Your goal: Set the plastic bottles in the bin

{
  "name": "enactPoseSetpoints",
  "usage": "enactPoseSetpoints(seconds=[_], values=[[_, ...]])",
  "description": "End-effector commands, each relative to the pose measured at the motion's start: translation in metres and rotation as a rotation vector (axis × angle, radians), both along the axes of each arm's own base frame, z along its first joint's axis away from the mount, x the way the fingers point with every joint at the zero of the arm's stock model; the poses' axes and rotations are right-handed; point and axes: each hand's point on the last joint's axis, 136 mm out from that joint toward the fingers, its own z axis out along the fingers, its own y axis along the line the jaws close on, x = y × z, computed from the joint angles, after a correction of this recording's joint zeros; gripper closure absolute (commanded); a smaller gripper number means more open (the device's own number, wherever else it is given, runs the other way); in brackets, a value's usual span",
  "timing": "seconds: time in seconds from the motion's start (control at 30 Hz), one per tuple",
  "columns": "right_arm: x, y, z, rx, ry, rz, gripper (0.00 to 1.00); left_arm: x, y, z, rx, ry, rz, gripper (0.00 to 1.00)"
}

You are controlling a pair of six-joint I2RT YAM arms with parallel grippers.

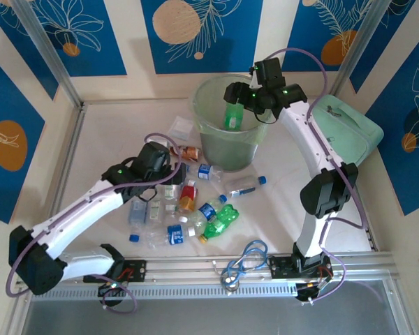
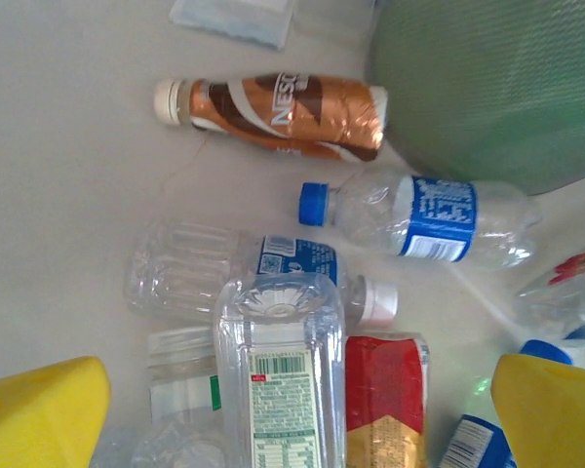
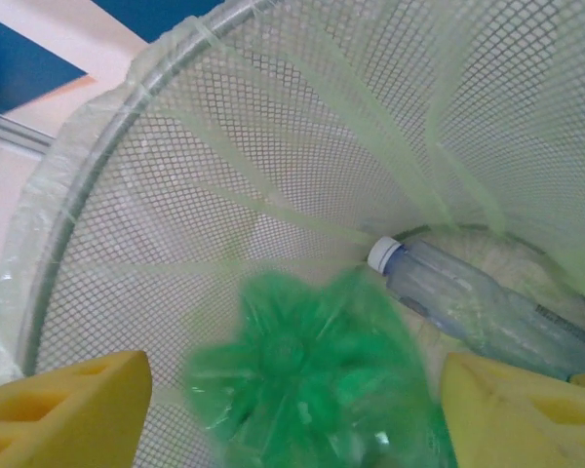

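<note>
- The right gripper [image 1: 235,96] hangs over the bin [image 1: 227,150], a mesh-walled tub with a pale green liner at the far middle of the worktop [image 1: 119,139]. Its jaws stand wide around a crumpled green bottle [image 3: 312,380], with one pad [image 3: 68,405] clear of it.
- A clear ribbed bottle [image 3: 478,302] lies on the bin floor.
- The left gripper [image 2: 297,419] gapes over crushed bottles [image 1: 185,209] mid-worktop. A coppery foil-labelled bottle [image 2: 278,115] lies beside the bin wall.

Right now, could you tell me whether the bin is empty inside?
No, a clear bottle with a white cap lies at the bottom of the bin.
</note>
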Motion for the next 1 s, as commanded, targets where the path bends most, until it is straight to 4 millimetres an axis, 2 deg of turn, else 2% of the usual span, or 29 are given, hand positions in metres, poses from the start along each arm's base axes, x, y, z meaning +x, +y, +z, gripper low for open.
enactPoseSetpoints(seconds=[0.0,0.2,0.43,0.6,0.7,0.97], values=[[-0.004,-0.001,0.016,-0.058,-0.037,0.002,0.2,0.007,-0.002,-0.004,0.017,0.019,-0.017,0.0],[-0.025,0.008,0.058,-0.059,-0.133,0.038,0.2,0.015,-0.002,-0.025,0.037,0.058,-0.006,0.01],[-0.082,0.034,0.096,-0.009,-0.246,0.165,0.2,0.021,-0.008,-0.036,0.031,0.078,-0.015,0.1],[-0.131,0.053,0.099,0.028,-0.29,0.268,0.2,0.022,-0.016,-0.048,0.03,0.117,-0.039,0.15],[-0.149,0.059,0.093,0.042,-0.286,0.297,0.2,0.022,-0.016,-0.056,0.043,0.136,-0.042,0.17],[-0.162,0.061,0.076,0.047,-0.249,0.304,0.2,0.023,-0.01,-0.076,0.108,0.171,-0.023,0.19]])
